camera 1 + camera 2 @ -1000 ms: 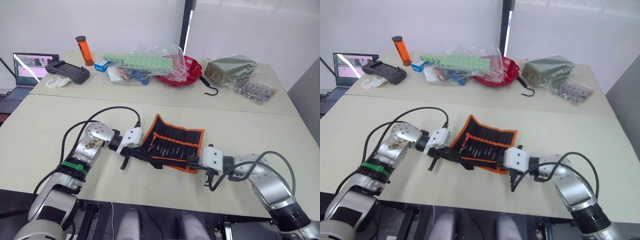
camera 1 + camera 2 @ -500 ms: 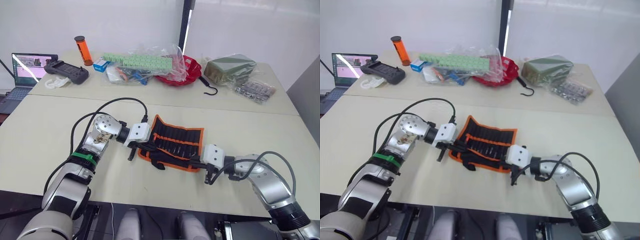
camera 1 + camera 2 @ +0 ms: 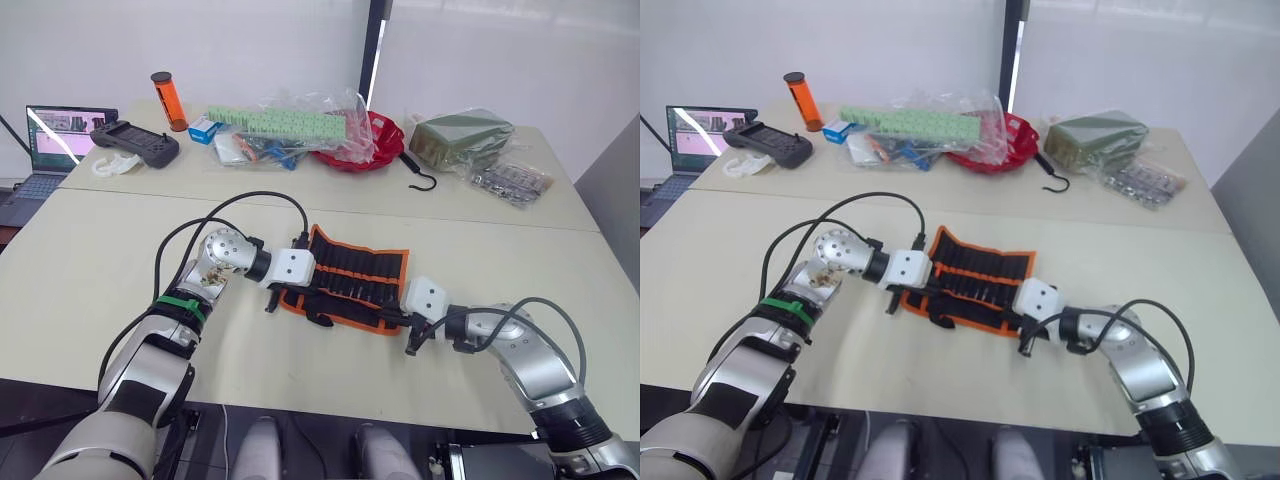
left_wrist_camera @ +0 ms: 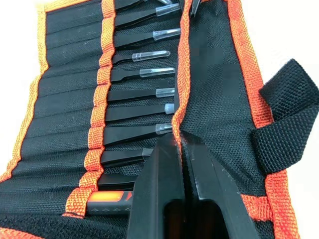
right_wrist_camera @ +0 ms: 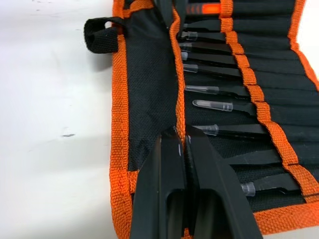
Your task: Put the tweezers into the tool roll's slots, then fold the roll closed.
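2 grippers (image 4: 180,144) (image 5: 180,137) on tool roll (image 3: 350,285); clutter (image 3: 290,130) well behind.

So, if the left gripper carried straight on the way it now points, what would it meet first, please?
The left gripper, shut on the tool roll's folded flap, points along that orange-trimmed edge toward the right gripper clamped at the far end. It would probably meet that first, though depth is unclear.

No readable text anywhere right now: the laptop (image 3: 62,136) screen is lit but its content can't be made out, and the small blue box (image 3: 203,129) shows a label too tiny to read.
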